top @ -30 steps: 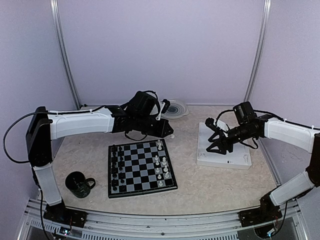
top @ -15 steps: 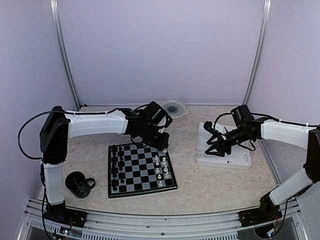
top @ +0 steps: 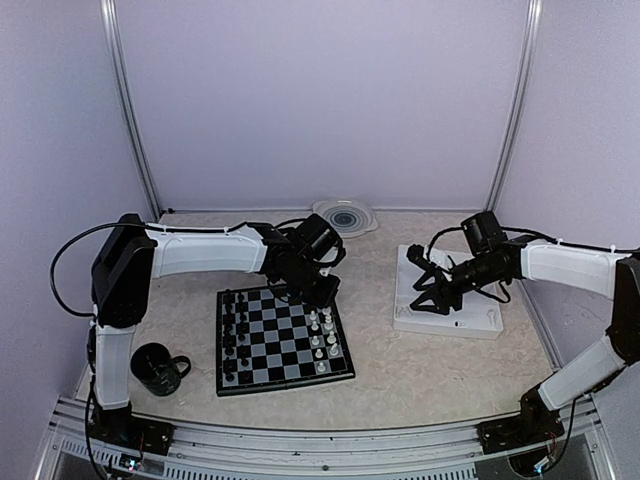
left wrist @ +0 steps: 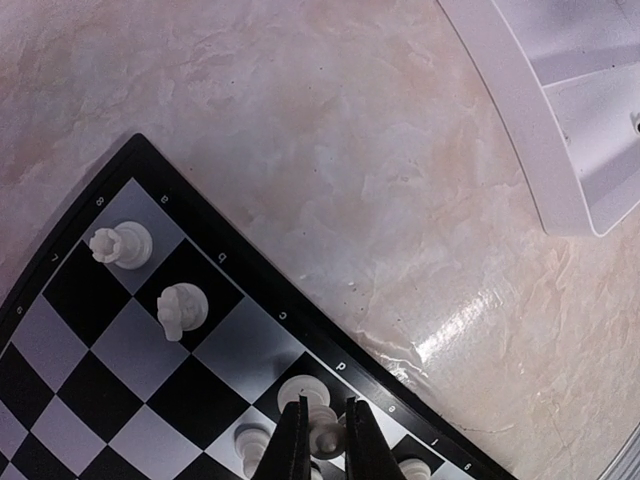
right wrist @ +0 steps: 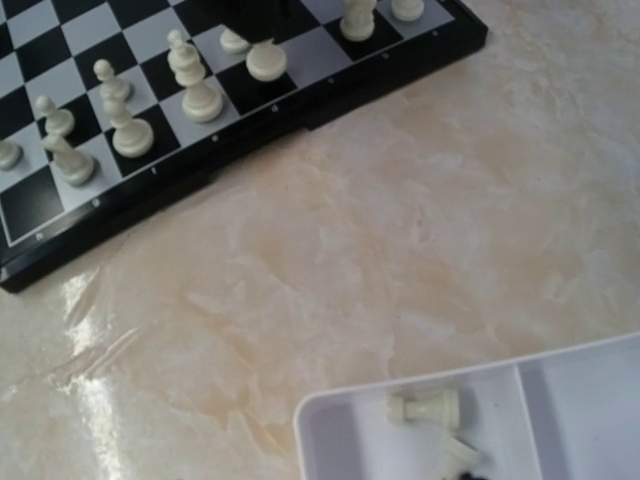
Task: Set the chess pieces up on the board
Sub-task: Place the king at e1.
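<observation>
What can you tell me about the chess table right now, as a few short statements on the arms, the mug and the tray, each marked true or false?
1. The left pincer grips a white chessman over the board. True.
2. The black mug stands on the board. False: it stands on the table, to the left of the board.
3. A white piece lies on its side in the white tray. True.
4. The right pincer hangs over the board. False: it hangs over the white tray, to the right of the board, with its jaws apart.
</observation>
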